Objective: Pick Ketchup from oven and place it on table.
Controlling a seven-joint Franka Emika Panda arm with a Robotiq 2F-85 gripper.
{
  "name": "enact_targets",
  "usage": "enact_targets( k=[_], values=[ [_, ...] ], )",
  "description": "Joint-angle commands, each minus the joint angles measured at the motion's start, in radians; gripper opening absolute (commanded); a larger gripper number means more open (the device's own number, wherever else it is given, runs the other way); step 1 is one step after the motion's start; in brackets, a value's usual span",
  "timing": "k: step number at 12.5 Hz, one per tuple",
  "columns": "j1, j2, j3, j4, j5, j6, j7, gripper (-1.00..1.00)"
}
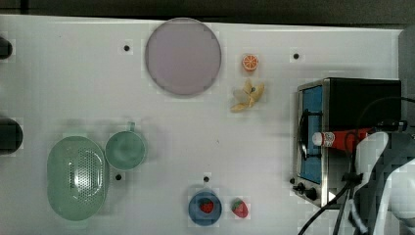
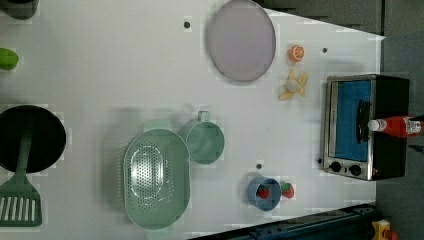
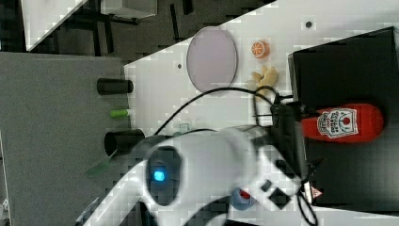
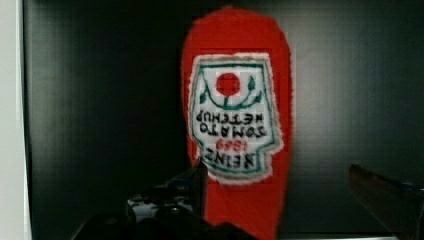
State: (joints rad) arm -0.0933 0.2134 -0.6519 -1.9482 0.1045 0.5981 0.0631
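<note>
The Ketchup (image 1: 337, 138), a slim red bottle with a white cap and white label, lies on its side on the black top of the oven (image 1: 364, 98), cap toward the oven's glass front. The left view shows the Ketchup (image 2: 392, 125) on the oven (image 2: 390, 92) at its right. My gripper (image 4: 277, 167) is open just above the bottle. One dark finger (image 4: 200, 182) is at the label's edge and the other (image 4: 380, 192) stands well off the bottle. In the right view my wrist hides the Ketchup's (image 3: 348, 123) neck. The white table (image 1: 195, 142) spreads beside the oven.
On the table are a lilac plate (image 1: 182, 56), an orange slice (image 1: 250, 62), a banana peel (image 1: 249, 96), a green mug (image 1: 125, 150), a green colander (image 1: 77, 177), a blue bowl (image 1: 205, 208) holding a strawberry and a loose strawberry (image 1: 239, 208). A black container (image 2: 30, 138) and green spatula (image 2: 20, 200) lie at the left view's left.
</note>
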Motion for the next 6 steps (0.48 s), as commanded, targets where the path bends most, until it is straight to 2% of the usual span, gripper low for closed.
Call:
enact_targets(
  k=[1,6],
  values=[
    [-0.009,0.04,-0.003,0.019,0.052,0.065,-0.02,1.0],
    [-0.016,0.098,-0.002,0.016,0.053,0.096,-0.02,1.0]
  ],
)
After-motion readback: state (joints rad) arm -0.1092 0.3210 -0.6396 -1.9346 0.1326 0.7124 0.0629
